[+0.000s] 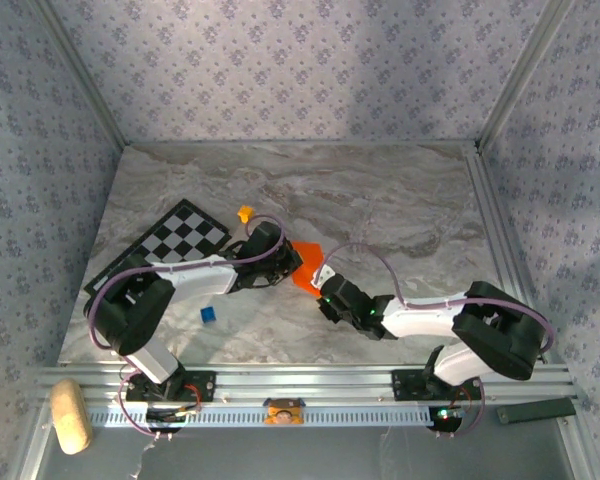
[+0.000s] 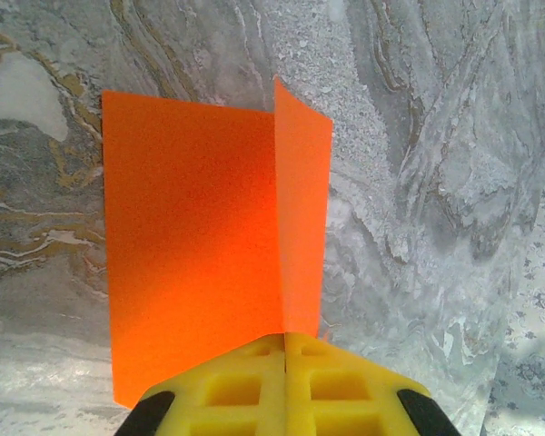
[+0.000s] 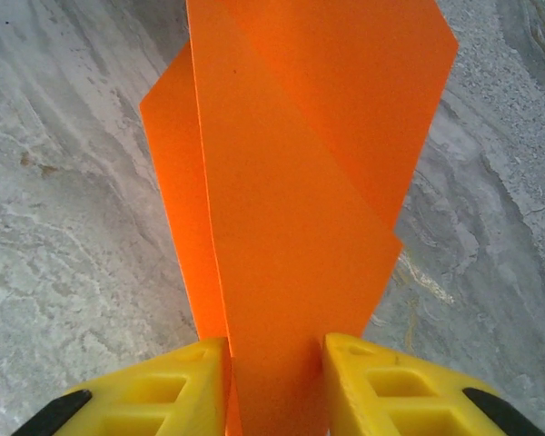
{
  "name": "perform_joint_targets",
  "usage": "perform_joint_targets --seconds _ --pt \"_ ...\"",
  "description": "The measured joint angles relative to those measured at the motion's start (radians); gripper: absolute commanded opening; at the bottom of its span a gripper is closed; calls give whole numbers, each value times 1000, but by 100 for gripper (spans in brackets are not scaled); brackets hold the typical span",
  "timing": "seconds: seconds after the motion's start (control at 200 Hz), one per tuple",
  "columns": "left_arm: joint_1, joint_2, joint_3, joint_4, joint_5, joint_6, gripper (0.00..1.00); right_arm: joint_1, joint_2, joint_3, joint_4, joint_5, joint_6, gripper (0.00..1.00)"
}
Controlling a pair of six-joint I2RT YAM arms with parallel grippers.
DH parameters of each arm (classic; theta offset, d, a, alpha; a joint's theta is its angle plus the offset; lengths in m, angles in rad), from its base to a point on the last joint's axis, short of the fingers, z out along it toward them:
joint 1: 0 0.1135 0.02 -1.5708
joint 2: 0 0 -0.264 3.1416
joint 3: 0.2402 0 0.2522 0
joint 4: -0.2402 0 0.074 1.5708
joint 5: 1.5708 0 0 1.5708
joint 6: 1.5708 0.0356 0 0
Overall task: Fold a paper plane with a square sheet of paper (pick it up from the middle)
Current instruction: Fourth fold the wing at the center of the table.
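Top external view: the thin bright orange square sheet of paper (image 1: 305,262), creased into a pointed shape, is seen near the middle of the grey marbled table (image 1: 400,200), between the left gripper (image 1: 286,262) and the right gripper (image 1: 320,285), right of the black-and-white checkered board (image 1: 170,240). In the left wrist view, the left gripper's yellow jaws are pressed together on the sheet's near edge, at an upright fold. In the right wrist view, the right gripper's jaws are spread, with a folded band of the sheet lying between them.
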Motion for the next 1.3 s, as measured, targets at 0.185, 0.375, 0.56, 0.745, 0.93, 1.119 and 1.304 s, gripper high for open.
perform_joint_targets --seconds 0.185,0.375,0.56,0.745,0.93,1.119,1.304 --pt "0 -2 0 -2 0 0 4 0 1 0 2 4 0 28" --pt "0 -2 0 -5 0 0 4 0 0 0 6 3 1 21" --pt "0 -2 0 -8 0 0 4 -3 0 0 6 -4 2 18" --pt "0 -2 0 -9 0 0 5 -12 0 0 6 -23 7 18" --pt "0 -2 0 -9 0 1 5 -16 0 9 -1 -36 20 19" --pt "0 -2 0 -10 0 0 5 -23 0 11 -1 -55 37 14" --pt "0 -2 0 -13 0 1 5 -28 1 11 -1 -69 46 15"
